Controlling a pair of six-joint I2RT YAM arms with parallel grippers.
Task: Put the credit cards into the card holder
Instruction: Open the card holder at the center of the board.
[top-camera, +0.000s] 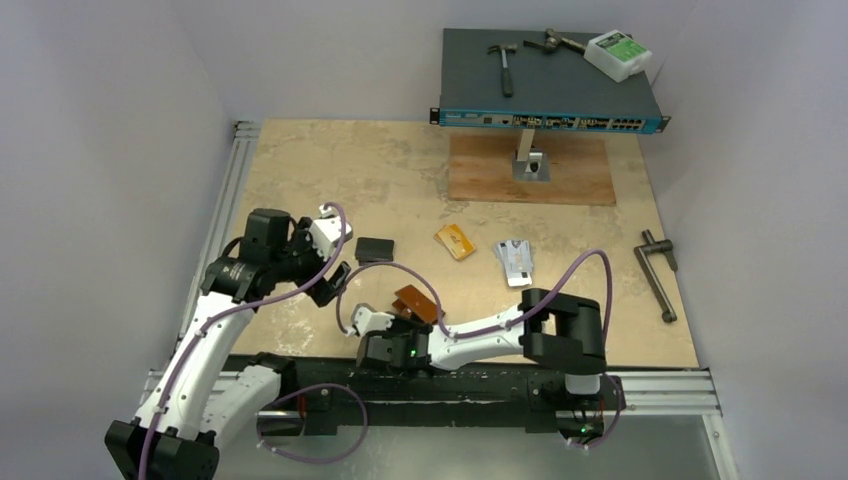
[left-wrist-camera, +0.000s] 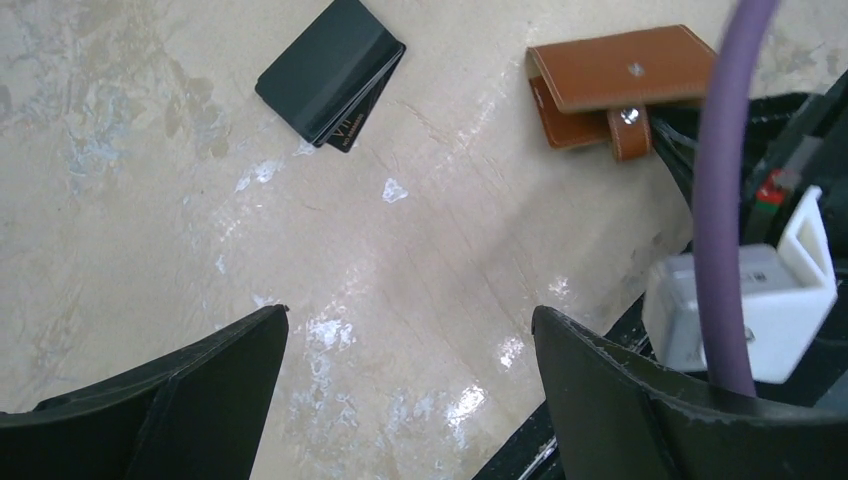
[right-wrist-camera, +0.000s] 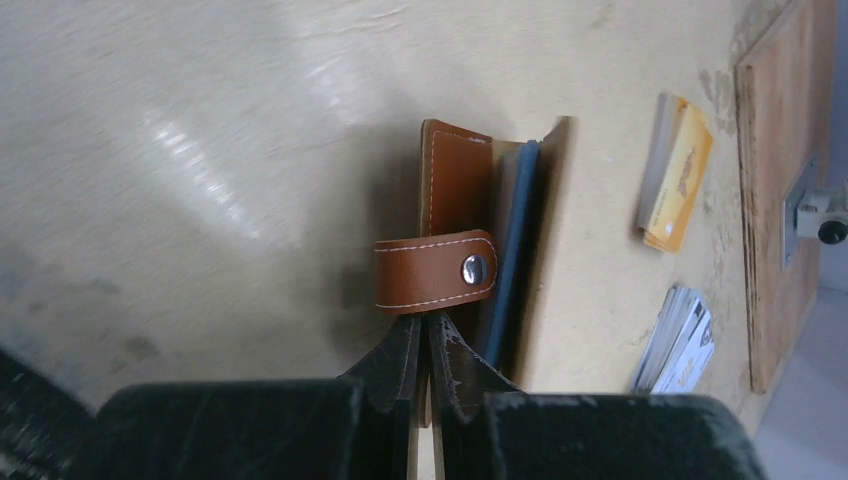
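The brown leather card holder (top-camera: 417, 303) rests near the table's front edge, its snap tab (right-wrist-camera: 435, 272) unfastened and a light blue lining showing along one side. My right gripper (right-wrist-camera: 428, 328) is shut on a thin leather flap of the card holder (right-wrist-camera: 455, 180), just below the tab. My left gripper (left-wrist-camera: 410, 315) hovers open over bare table to the holder's left, with nothing between its fingers. Black credit cards (left-wrist-camera: 330, 70) lie stacked beyond it, a gold-orange card (top-camera: 455, 241) sits mid-table, and silvery white cards (top-camera: 515, 261) lie fanned to its right.
A network switch (top-camera: 550, 85) on a stand over a wooden board (top-camera: 530, 172) fills the back, with a hammer (top-camera: 505, 65) and a white box (top-camera: 618, 55) on top. A metal crank tool (top-camera: 657, 272) lies at the right edge. A purple cable (left-wrist-camera: 720, 190) crosses the left wrist view.
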